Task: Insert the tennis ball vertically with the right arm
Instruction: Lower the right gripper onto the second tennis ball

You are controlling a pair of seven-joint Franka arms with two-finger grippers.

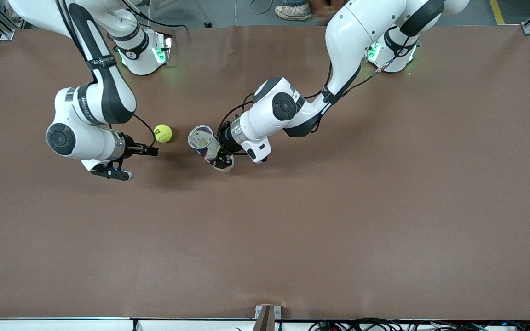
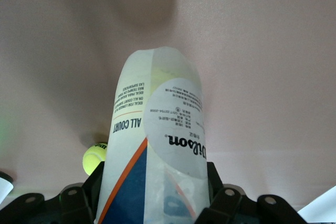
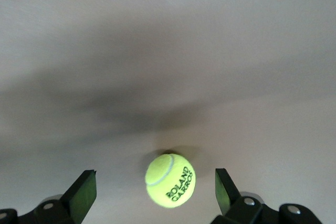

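Brown table (image 1: 338,220): left gripper (image 1: 219,161) clamps upright can (image 1: 203,140); right gripper (image 1: 152,151) spread beside tennis ball (image 1: 163,133).

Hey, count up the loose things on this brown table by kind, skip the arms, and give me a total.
Yellow-green felt tennis ball: 1, lying on the table
Clear plastic tennis ball tube: 1, held in the left tool
Total: 2
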